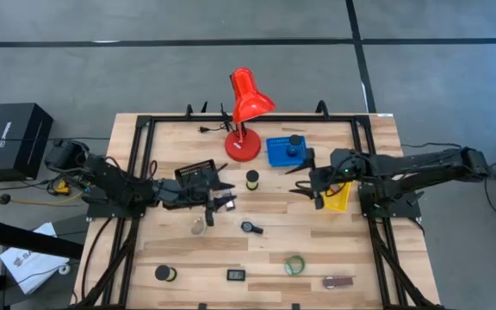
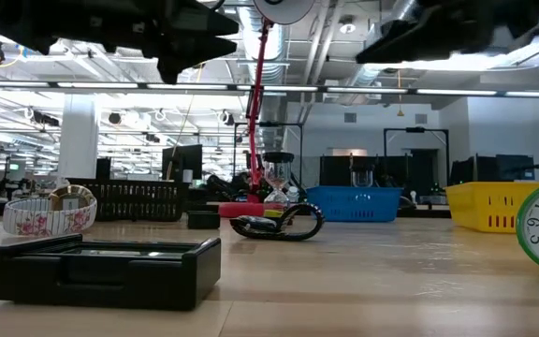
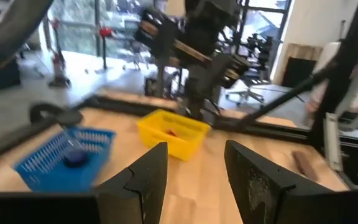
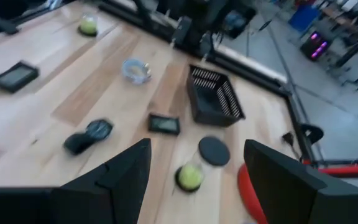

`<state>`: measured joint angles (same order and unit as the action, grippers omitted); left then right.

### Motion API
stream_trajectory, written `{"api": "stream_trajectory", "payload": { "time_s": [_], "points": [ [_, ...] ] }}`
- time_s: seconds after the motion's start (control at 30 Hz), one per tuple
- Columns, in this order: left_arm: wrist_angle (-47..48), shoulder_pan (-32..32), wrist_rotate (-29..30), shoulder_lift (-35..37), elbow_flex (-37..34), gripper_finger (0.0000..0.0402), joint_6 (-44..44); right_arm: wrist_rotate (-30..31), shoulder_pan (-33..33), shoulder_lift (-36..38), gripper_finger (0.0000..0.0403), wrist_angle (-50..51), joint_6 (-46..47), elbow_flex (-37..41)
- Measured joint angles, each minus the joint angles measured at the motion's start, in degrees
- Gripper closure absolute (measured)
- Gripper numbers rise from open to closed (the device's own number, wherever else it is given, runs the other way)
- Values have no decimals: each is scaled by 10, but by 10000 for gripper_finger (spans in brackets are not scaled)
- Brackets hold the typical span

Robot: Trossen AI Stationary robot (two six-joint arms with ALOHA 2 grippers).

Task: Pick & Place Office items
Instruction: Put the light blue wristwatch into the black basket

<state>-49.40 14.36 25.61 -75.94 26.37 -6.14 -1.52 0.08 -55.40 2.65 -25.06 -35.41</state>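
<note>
The office items lie scattered on the wooden table: a small black-topped piece (image 1: 252,179) standing upright, a clear tape ring (image 1: 198,228), a black curled piece (image 1: 250,227), a black roll (image 1: 164,274), a black oblong (image 1: 236,275), a green ring (image 1: 294,265) and a maroon oblong (image 1: 338,282). My left gripper (image 1: 226,200) hangs open above the table, just right of the black tray (image 1: 196,172), with nothing between its fingers (image 3: 148,174). My right gripper (image 1: 304,182) is open too, between the blue tray (image 1: 284,151) and the yellow tray (image 1: 338,196), and it is empty (image 4: 194,149).
The red desk lamp (image 1: 246,112) stands at the table's far edge, with the blue tray to its right. A black frame (image 1: 136,129) runs around the table's sides. The near half of the table holds the loose items, with bare wood between them.
</note>
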Motion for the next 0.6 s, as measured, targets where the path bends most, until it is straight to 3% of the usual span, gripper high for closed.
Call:
{"api": "stream_trajectory", "payload": {
  "time_s": [0.1, 0.27, 0.37, 0.5, 0.6],
  "points": [
    [-5, -21, -20, 0, 0, 245, 13, 0, 0, 27, 154, 47, 12, 0],
    [-1, -64, -166, 0, 14, 245, 47, 0, 5, 40, 154, 121, 171, 4],
    [9, -86, -184, 0, 44, 245, 65, 0, 16, 28, 154, 131, 162, 4],
    [68, -99, -197, 0, 83, 245, 79, 0, 22, -4, 154, 44, 92, 4],
    [107, -95, -200, 0, 96, 245, 77, 0, 21, -39, 154, -22, 97, 3]
  ]
}}
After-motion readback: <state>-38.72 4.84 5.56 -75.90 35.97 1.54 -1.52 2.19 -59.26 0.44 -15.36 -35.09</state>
